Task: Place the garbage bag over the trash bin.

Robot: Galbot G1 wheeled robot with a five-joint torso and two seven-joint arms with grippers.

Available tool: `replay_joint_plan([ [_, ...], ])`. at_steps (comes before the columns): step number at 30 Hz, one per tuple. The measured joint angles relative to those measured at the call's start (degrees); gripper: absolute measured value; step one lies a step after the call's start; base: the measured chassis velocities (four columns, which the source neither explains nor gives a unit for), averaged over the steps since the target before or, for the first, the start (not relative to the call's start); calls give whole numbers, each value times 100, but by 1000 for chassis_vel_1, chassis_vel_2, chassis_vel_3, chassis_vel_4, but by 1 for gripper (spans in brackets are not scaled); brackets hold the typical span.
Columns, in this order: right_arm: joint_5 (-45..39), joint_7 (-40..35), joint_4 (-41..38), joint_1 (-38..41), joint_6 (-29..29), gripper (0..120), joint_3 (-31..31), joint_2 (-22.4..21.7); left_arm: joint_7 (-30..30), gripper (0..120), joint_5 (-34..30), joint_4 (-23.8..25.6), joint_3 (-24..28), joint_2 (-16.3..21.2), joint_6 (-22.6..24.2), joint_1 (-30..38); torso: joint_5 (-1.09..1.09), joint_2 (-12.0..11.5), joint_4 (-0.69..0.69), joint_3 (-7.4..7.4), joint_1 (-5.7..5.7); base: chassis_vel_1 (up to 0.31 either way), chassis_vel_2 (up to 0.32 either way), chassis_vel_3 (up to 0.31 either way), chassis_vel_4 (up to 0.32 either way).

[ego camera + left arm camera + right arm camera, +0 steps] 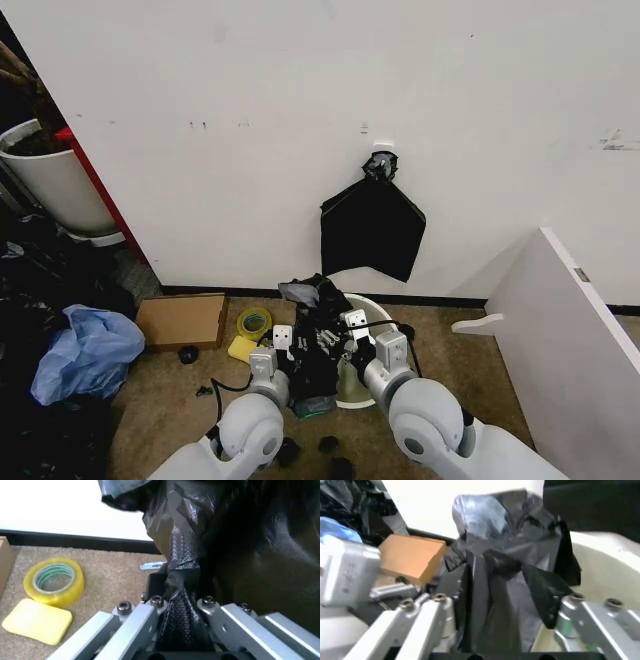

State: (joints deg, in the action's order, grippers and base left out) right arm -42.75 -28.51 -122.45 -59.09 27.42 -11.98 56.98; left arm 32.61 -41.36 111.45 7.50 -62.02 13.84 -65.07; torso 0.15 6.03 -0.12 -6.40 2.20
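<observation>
We see the garbage bag (315, 350) covering most of the trash bin (385, 315), so only part of the bin's rim shows from the head. In the left wrist view the bag (235, 547) runs off the frame's edge, and the cardboard box (4, 566) is cut to a sliver.

The garbage bag (312, 352) was glossy black; the trash bin (385, 316) off-white. The tape roll (54, 580) was yellow, the carpet (180, 400) tan.
</observation>
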Motion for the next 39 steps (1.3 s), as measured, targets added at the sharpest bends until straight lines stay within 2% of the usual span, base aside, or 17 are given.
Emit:
replay_joint_plan([
  [1,-23,-2,30,-29,12,31,22,-13,-2,3,-3,0,-3,-12,-5,0,0,0,0,0,0,0,0,0,0],
  [3,-18,-1,33,-47,11,28,31,-13,-4,3,-4,0,-3,-15,-5,0,0,0,0,0,0,0,0,0,0],
  [10,83,-10,-18,-179,-72,0,166,-6,-34,3,-6,16,-12,-9,-27,-24,0,0,0,0,0,0,0,0,0],
  [19,241,-157,-27,-246,-423,0,550,-53,-289,3,32,109,-176,116,-174,-247,0,0,0,0,0,0,0,0,0],
  [27,131,-577,285,-233,-611,0,930,-228,-700,3,417,196,-453,236,-566,-622,0,0,0,0,0,0,0,0,0],
  [33,60,-620,382,-324,-660,0,1192,-335,-1011,3,700,278,-618,317,-785,-772,0,0,0,0,0,0,0,0,0],
  [39,-83,-611,435,-550,-453,0,1398,-583,-1383,3,963,279,-733,382,-1340,-851,0,0,0,0,0,0,0,0,0],
])
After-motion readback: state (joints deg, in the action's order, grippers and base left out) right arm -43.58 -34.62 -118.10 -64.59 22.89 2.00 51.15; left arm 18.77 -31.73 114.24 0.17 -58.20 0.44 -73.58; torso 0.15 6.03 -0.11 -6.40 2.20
